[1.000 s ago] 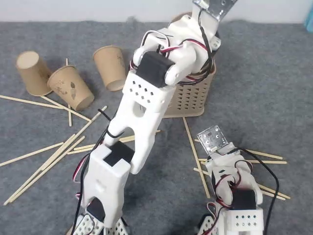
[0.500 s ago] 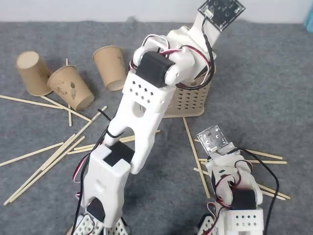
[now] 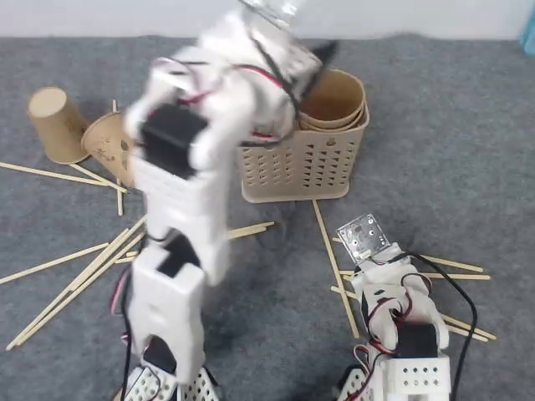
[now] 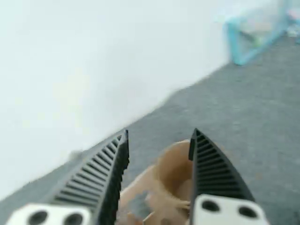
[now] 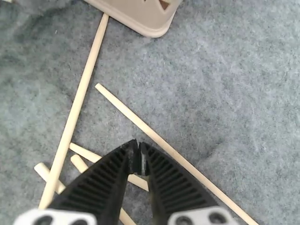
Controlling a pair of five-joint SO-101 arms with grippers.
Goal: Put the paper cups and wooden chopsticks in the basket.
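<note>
The left arm rears high by the basket [image 3: 309, 171], left gripper [image 4: 159, 136] gaping empty above stacked paper cups [image 3: 334, 96]. The right gripper [image 5: 139, 146] sits pinched together, low among chopsticks [image 5: 117, 106]. Far left, the blurred arm partly hides loose cups [image 3: 54, 121], three I think.

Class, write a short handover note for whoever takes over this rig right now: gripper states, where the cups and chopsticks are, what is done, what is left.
Left gripper: open, empty, above the basket.
Right gripper: shut, empty, low over loose chopsticks.
Done: stacked cups stand in the basket.
Left: one cup stands upside down and one lies on its side left of the basket; the left arm may hide more. All chopsticks lie scattered outside the basket, to its left and near the right arm; none seen inside.
</note>
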